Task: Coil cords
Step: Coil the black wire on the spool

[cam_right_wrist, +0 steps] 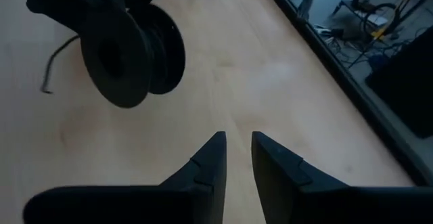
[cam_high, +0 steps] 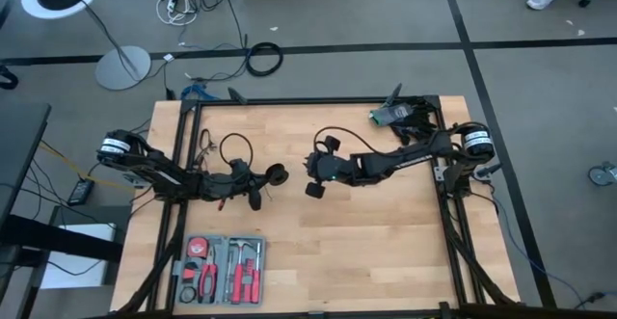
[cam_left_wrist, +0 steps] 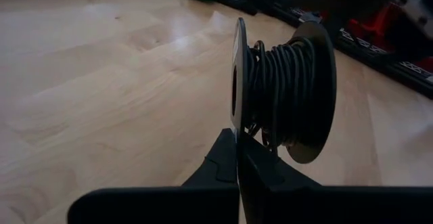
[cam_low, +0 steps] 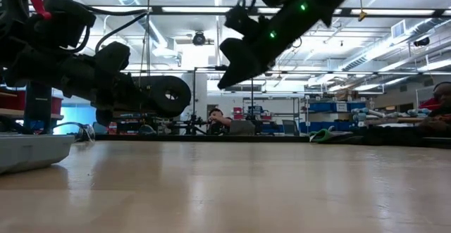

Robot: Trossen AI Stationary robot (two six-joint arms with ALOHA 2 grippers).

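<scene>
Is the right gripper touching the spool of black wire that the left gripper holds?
Apart. The right wrist view shows the right gripper empty, bare table between its fingers and the spool.

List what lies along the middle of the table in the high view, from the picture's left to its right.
Left arm → loop of thin black wire → spool of wound wire held by the left gripper → right gripper, holding nothing → right arm.

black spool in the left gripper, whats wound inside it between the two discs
Thin black cord is wound in many turns between the round discs of the black spool held by the left gripper. The core under the windings is covered.
</scene>
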